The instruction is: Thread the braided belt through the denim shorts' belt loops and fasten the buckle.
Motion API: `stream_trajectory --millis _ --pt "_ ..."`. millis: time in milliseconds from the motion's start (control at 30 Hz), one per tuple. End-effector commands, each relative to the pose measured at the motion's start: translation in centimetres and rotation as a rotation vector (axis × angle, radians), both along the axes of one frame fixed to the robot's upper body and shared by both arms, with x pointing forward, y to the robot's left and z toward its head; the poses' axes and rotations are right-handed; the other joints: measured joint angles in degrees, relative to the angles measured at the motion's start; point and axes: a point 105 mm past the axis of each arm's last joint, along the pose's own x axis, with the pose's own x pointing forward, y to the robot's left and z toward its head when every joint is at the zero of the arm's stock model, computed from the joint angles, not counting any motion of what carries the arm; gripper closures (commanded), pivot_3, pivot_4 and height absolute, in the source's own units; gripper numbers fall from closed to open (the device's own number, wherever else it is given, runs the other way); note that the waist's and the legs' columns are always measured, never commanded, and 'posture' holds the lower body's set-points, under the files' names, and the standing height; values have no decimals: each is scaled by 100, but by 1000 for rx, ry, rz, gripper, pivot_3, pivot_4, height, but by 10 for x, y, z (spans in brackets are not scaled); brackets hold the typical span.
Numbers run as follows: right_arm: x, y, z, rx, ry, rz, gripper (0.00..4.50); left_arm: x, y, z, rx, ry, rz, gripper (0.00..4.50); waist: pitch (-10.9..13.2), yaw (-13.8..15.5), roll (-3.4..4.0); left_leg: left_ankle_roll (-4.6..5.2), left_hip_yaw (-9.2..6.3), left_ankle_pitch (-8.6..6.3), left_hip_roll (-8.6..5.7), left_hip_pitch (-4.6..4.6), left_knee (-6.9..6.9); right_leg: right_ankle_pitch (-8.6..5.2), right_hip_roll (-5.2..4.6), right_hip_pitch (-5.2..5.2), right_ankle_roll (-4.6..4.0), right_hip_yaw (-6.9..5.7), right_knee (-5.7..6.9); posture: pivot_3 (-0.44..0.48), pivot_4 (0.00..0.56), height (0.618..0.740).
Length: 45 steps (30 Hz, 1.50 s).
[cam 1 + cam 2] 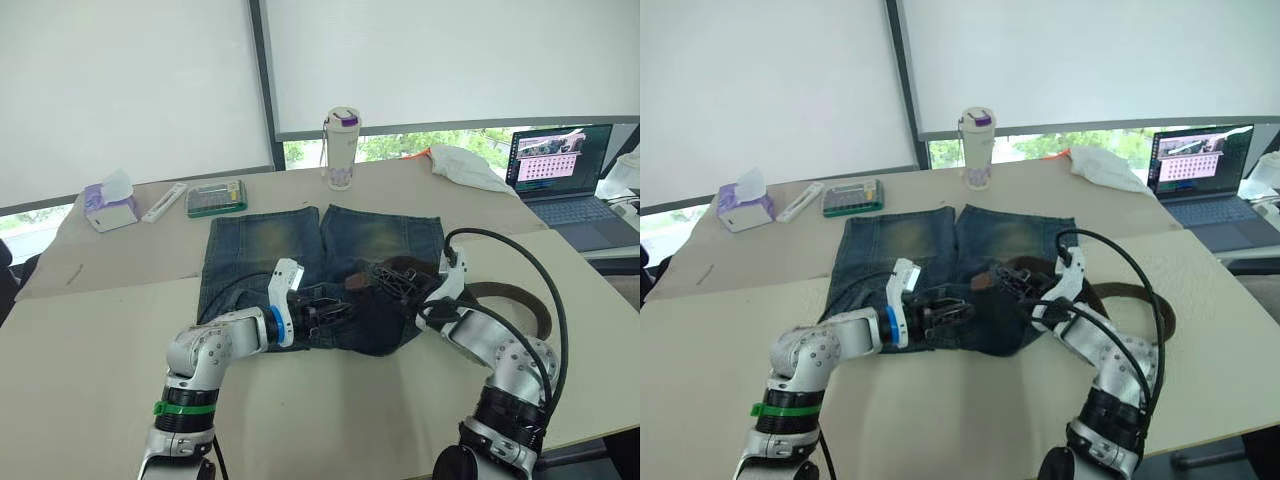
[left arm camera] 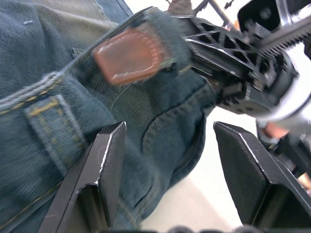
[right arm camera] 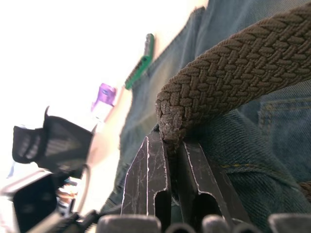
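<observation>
Threading step. Denim shorts lie mid-table; braided belt trails to 3 o'clock. Right gripper clamped on a belt fold, leather tip poking through a belt loop. Left gripper fingers apart beside it. Next, likely: left pinches tip, pulls through.

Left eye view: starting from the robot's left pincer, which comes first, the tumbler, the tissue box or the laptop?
1. Tumbler, straight beyond the denim shorts, is nearest the left pincer.
2. Tissue box, at the table's far left.
3. Laptop, far right, is farthest.
</observation>
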Motion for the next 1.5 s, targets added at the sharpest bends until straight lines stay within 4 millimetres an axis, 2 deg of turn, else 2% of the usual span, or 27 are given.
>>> stream_trajectory --millis 33,233,500,600,733,833,900,933,1067,1167,1300,1433,1500 --pt "-5 3 19 35 -70 22 4500 6 -5 15 -97 35 14 1455 0 3 1 0 0 0 0 0 0 0 0 0 0 1 1 0 150 740" --pt "-10 5 18 11 -65 43 4500 21 -9 21 -216 132 89 1455 -1 1 1 0 2 0 1 -1 1 0 -1 1 0 3 0 0 150 740" --pt "-12 5 15 -13 -61 47 4500 28 -10 22 -299 220 123 1455 -1 4 1 0 4 0 1 -3 7 0 0 2 0 5 1 0 150 740" --pt "-12 4 15 -16 -63 44 4500 28 -14 18 -288 236 122 2217 -1 12 1 0 4 0 0 -3 8 0 -1 3 0 5 1 0 150 740" --pt "-14 4 16 -22 -64 43 4500 26 -25 18 -296 245 94 3533 -1 11 1 0 5 0 0 -3 9 0 -1 3 0 5 1 0 150 740" --pt "-15 1 14 -109 -75 31 4500 26 -29 19 -305 247 90 4480 -1 17 1 0 5 0 0 -4 9 0 -1 4 0 5 0 0 150 740" --pt "-17 -1 12 -212 -86 31 4500 27 -30 20 -308 245 89 4480 -1 32 1 0 5 0 -1 -6 10 0 -1 3 0 5 -1 0 150 740" --pt "-20 -4 9 -347 -104 25 3590 27 -29 20 -308 245 89 4500 -1 34 1 0 5 0 -2 -6 12 0 -1 4 1 4 -1 0 150 740" --pt "-35 -20 7 -795 -205 -5 2328 28 -26 20 -302 240 90 4500 2 76 -4 0 8 0 -7 -8 18 -3 2 5 5 -2 -3 0 150 740" --pt "-44 -23 5 -973 -248 23 1240 28 -26 19 -298 238 90 4500 7 104 -18 -1 10 -1 -5 -7 20 -4 1 11 8 -2 -6 0 150 740" --pt "-42 -20 -4 -1100 -258 46 1240 27 -30 18 -282 232 74 4500 16 136 -33 -2 13 -1 -3 -4 24 -5 1 11 8 -1 -8 0 150 740" --pt "-30 -24 -10 -1197 -255 23 1240 24 -33 18 -276 225 57 4500 16 168 -32 -1 11 -1 -8 -6 36 -4 -1 11 7 -1 -10 0 150 740" --pt "-26 -26 -9 -1209 -258 8 1752 24 -33 18 -273 223 54 4500 15 190 -32 -1 10 -1 -10 -7 43 -4 0 11 7 -4 -15 0 150 740"
